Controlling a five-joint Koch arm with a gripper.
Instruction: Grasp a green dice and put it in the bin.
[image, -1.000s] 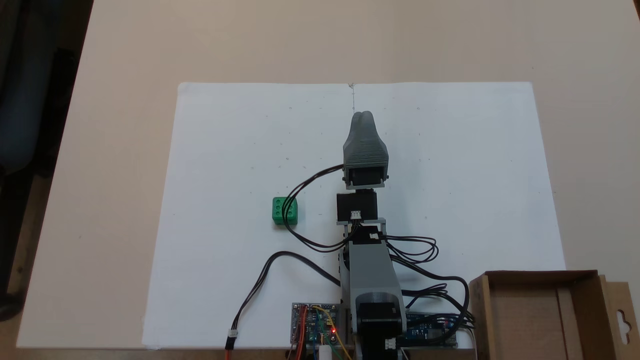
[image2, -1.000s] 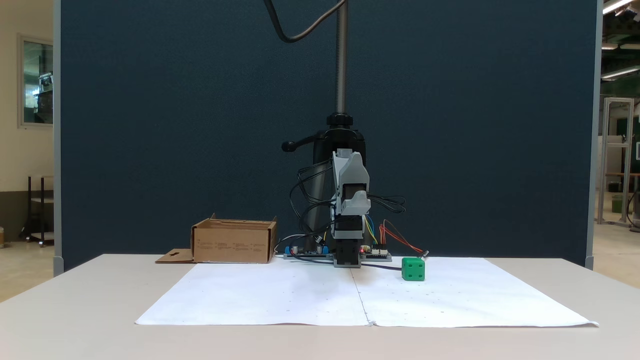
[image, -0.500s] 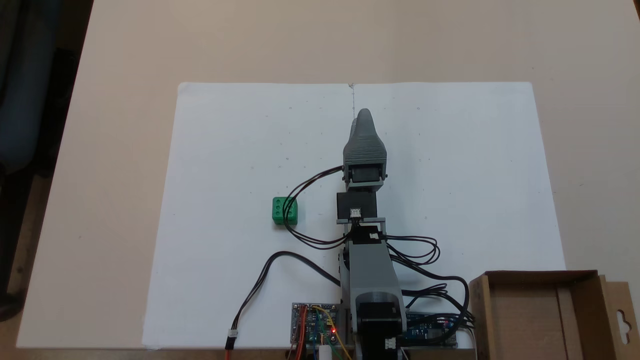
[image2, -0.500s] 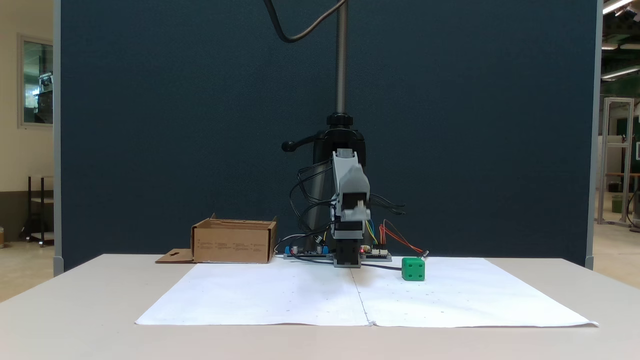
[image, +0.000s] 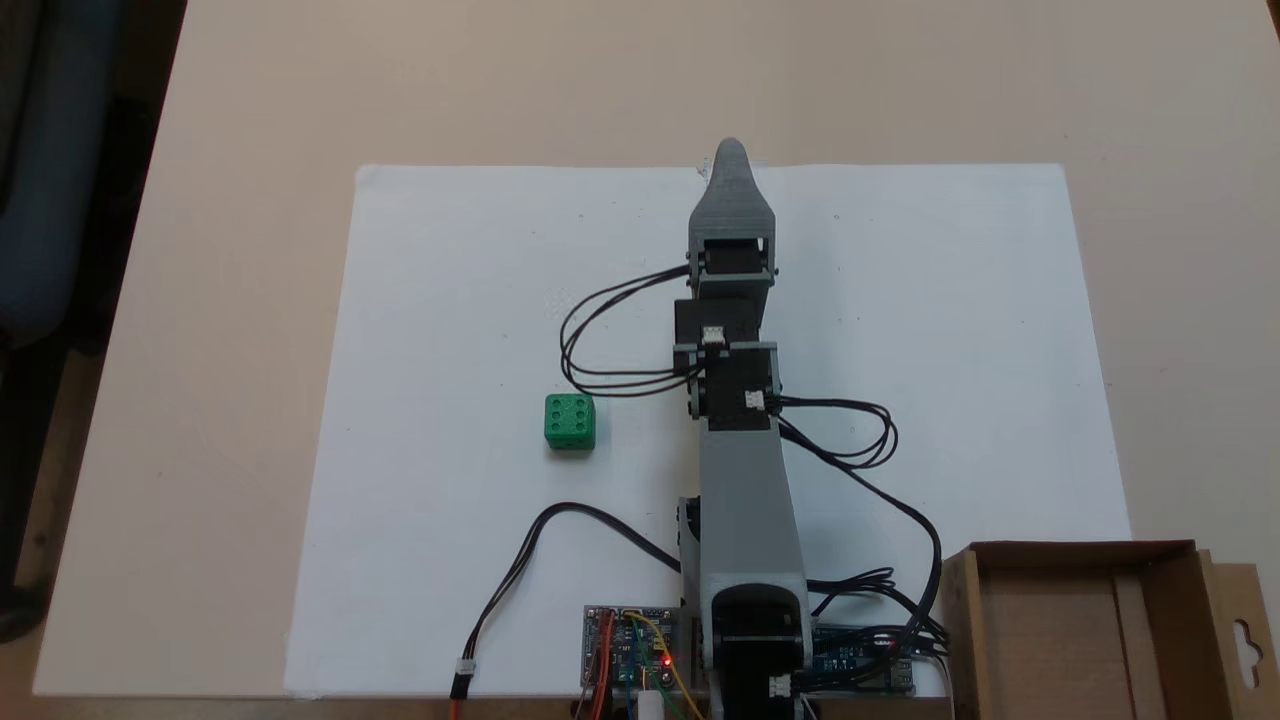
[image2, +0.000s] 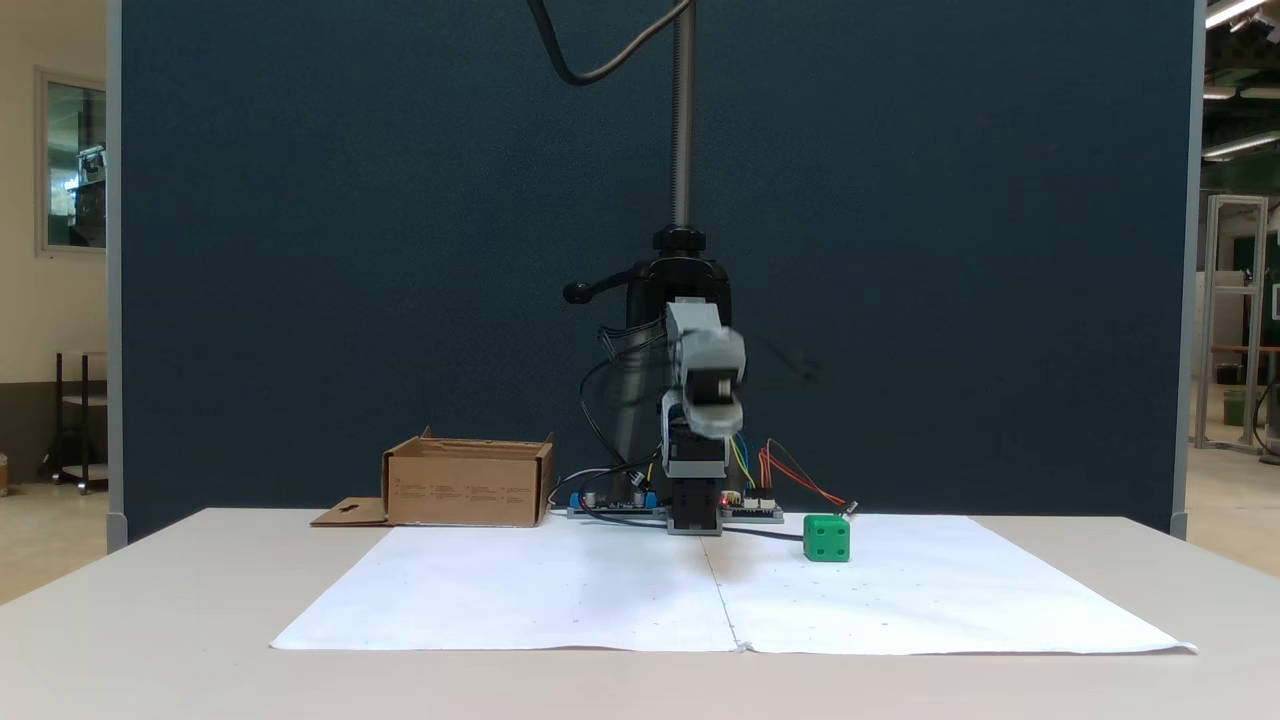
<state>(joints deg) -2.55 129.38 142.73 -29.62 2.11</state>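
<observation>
The gripper (image: 731, 150) hangs over the paper's (image: 450, 300) far edge; whether it is clenched cannot be told. The green dice (image: 569, 421) sits on the paper, well apart from the bin (image: 1080, 630) at the table's near corner.

Paper sheet (image: 450, 300) flat on worktop (image: 250, 100). Green dice (image: 569, 421) on sheet, left of arm (image: 745, 480) in top-down fixed view, well apart. Bin (image: 1080, 630) at near right corner, over sheet's corner, beside arm base. Fingers (image: 730, 152) over sheet's far edge.
</observation>
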